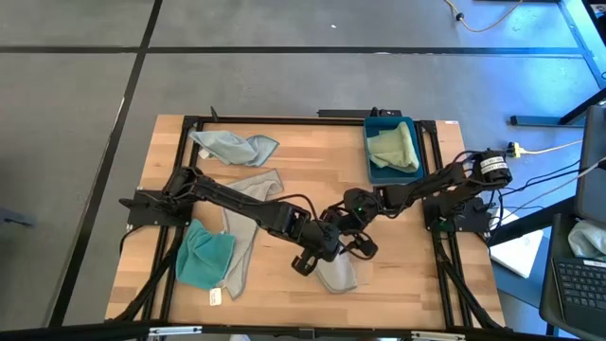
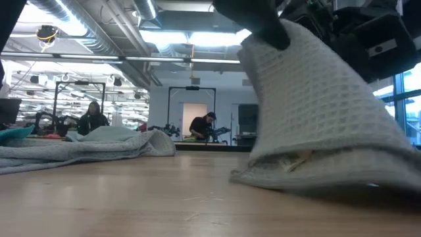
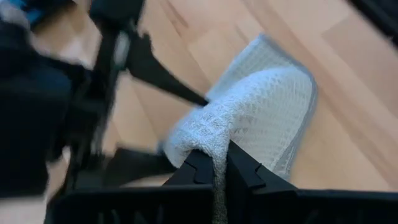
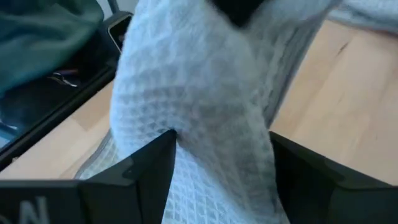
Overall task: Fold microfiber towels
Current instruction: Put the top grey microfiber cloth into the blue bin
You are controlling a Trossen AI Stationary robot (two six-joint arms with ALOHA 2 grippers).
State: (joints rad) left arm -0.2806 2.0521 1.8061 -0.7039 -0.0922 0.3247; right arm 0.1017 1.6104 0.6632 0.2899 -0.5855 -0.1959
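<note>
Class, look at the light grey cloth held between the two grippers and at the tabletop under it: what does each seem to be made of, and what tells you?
Light grey cloth: looks like soft woven fabric with a matte waffle grid of small squares; it drapes and folds, probably microfiber. Tabletop: looks like pale wood, in planks with visible grain and a smooth finish.

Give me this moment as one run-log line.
left gripper: shut on grey towel, lifting its edge | right gripper: open around same towel | teal towel: unfolded, front left | tray: holds green towel
</note>
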